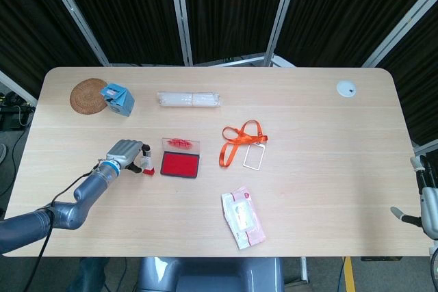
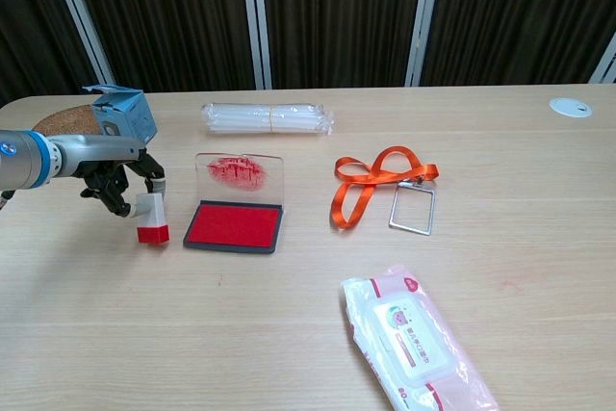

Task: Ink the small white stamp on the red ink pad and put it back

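Left hand (image 2: 120,178) fingers release the upright stamp (image 2: 152,218) on the worktop (image 2: 289,334), just left of the ink pad (image 2: 234,225); open surface lies in front.

**Silver arm, black-fingered hand**

Left hand (image 2: 123,178) up close now: silver-grey shell over the back, black fingers beneath. A bright blue band rings the wrist, white collar beside it. The forearm is smooth grey metal, with a thin black cable trailing toward seven o'clock in the head view.
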You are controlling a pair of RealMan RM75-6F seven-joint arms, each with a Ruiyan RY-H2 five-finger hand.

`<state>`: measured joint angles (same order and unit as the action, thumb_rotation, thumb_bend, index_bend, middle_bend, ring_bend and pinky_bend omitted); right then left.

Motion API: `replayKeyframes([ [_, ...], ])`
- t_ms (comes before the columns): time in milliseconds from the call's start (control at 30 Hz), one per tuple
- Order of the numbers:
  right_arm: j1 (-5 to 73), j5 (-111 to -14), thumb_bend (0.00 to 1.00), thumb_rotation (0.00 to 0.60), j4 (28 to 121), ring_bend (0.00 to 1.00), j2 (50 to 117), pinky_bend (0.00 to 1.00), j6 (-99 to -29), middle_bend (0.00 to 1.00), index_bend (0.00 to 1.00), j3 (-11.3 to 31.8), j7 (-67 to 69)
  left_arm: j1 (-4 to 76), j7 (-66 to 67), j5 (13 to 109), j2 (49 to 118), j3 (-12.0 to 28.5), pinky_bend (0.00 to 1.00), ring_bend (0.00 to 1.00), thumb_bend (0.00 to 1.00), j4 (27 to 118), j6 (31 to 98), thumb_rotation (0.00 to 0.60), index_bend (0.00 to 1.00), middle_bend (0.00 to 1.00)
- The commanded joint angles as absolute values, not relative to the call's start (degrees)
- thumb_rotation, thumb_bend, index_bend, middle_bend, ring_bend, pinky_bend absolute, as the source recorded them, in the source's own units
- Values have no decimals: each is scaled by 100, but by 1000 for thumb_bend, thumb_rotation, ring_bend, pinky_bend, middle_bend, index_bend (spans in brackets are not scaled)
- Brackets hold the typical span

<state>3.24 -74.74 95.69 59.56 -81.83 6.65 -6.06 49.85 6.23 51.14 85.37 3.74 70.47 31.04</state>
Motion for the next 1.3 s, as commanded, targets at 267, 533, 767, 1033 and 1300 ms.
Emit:
replayKeyframes([
  [267, 324, -7473, 0, 600, 9575, 0, 5954, 0, -8178, 0, 0, 662, -607, 4992, 660, 5072, 8346, 328, 789, 780, 396, 7340, 3086, 600, 428, 348],
  [533, 326, -7483, 0, 600, 9583, 0, 5948, 0, -8179, 0, 0, 660, -599, 4926, 677, 5195, 8074, 251, 785, 774, 371, 7719, 3191, 600, 416, 338],
  [767, 313, -7521, 0, 600, 9615, 0, 5931, 0, -8210, 0, 0, 651, -588, 4855, 673, 5318, 7795, 179, 781, 770, 370, 8103, 3277, 600, 409, 325],
  [1033, 284, -7583, 0, 600, 9676, 0, 5888, 0, -8260, 0, 0, 636, -529, 4687, 717, 5554, 7420, 148, 772, 760, 369, 8627, 3709, 600, 353, 264],
  [1300, 223, -7743, 0, 600, 9780, 0, 5763, 0, -8378, 0, 0, 624, -291, 3739, 584, 6681, 6954, 292, 669, 641, 55, 9400, 5950, 600, 181, 129],
])
